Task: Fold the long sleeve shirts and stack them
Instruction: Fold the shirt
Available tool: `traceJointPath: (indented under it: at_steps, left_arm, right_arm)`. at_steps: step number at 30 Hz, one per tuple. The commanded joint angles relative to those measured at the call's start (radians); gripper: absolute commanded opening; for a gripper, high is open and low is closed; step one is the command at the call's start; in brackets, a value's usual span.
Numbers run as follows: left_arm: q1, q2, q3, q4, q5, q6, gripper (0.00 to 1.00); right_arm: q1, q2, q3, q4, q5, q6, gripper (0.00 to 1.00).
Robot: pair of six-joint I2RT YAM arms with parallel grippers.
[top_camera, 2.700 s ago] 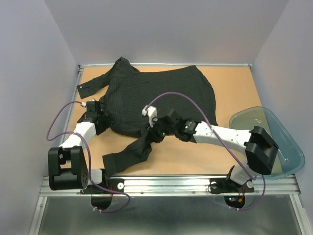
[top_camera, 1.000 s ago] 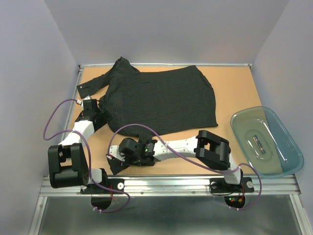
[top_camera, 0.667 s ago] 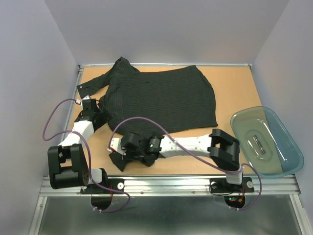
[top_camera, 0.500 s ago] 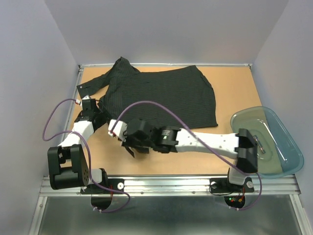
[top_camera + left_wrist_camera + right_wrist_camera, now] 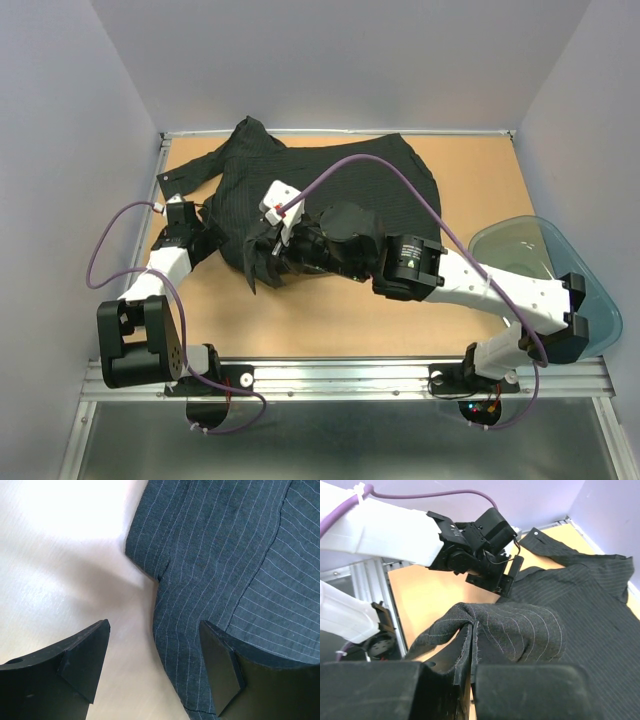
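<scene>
Presently the shirt (image 5: 350,190) is laid on the table (image 5: 470,170), one sleeve (image 5: 510,630) clamped in the right gripper (image 5: 472,647) and lifted over its body. Left gripper (image 5: 155,647) is held parted over its edge.

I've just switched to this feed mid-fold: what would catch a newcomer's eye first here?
The black pinstriped long sleeve shirt sprawled across the far half of the tan table, with the right gripper shut on a bunched fold of it above its near-left edge. Next, the left gripper open at the shirt's left edge, and a translucent teal plastic tub at the table's right side.
</scene>
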Motion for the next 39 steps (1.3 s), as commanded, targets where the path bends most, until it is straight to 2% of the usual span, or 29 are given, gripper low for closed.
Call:
traceJointPath:
  at_steps: [1, 5, 10, 12, 18, 23, 28, 31, 32, 33, 34, 35, 38, 39]
  left_arm:
    - [0.005, -0.034, 0.002, 0.019, -0.001, 0.009, 0.84]
    - [0.005, -0.033, 0.001, 0.017, -0.001, 0.012, 0.83]
    - [0.005, -0.020, 0.001, 0.017, -0.001, 0.012, 0.83]
    - [0.006, -0.019, 0.001, 0.020, 0.030, 0.013, 0.84]
    - [0.005, -0.007, 0.001, 0.020, 0.039, 0.018, 0.84]
    - [0.005, -0.004, -0.001, 0.019, 0.047, 0.021, 0.84]
    - [0.005, -0.005, -0.002, 0.016, 0.044, 0.023, 0.84]
    - [0.005, 0.001, 0.001, 0.016, 0.044, 0.023, 0.84]
    - [0.005, 0.003, 0.001, 0.014, 0.044, 0.024, 0.83]
    - [0.005, 0.003, 0.001, 0.013, 0.045, 0.023, 0.83]
    - [0.005, 0.003, 0.001, 0.013, 0.045, 0.026, 0.84]
    - [0.005, 0.004, 0.004, 0.011, 0.045, 0.026, 0.84]
    - [0.005, 0.001, 0.002, 0.010, 0.045, 0.027, 0.83]
    - [0.003, 0.001, -0.001, 0.010, 0.045, 0.029, 0.84]
  right_arm:
    - [0.000, -0.047, 0.025, 0.047, -0.022, 0.065, 0.01]
    - [0.000, -0.096, -0.114, 0.048, 0.026, 0.134, 0.03]
    - [0.000, -0.182, -0.343, 0.050, 0.021, 0.338, 0.04]
    - [0.000, -0.209, -0.459, 0.047, 0.099, 0.402, 0.04]
    - [-0.050, -0.343, -0.766, 0.035, 0.375, 0.737, 0.03]
    - [-0.200, -0.439, -0.875, -0.046, 0.417, 0.876, 0.04]
    - [-0.259, -0.475, -0.811, -0.149, 0.506, 0.835, 0.07]
    - [-0.264, -0.468, -0.733, -0.177, 0.526, 0.720, 0.16]
    - [-0.264, -0.459, -0.716, -0.186, 0.514, 0.702, 0.26]
    - [-0.262, -0.434, -0.696, -0.199, 0.471, 0.691, 0.32]
    - [-0.262, -0.425, -0.690, -0.217, 0.442, 0.680, 0.47]
    - [-0.264, -0.413, -0.690, -0.223, 0.410, 0.674, 0.55]
    - [-0.264, -0.387, -0.674, -0.258, 0.353, 0.685, 0.73]
    - [-0.268, -0.385, -0.670, -0.261, 0.357, 0.685, 0.75]
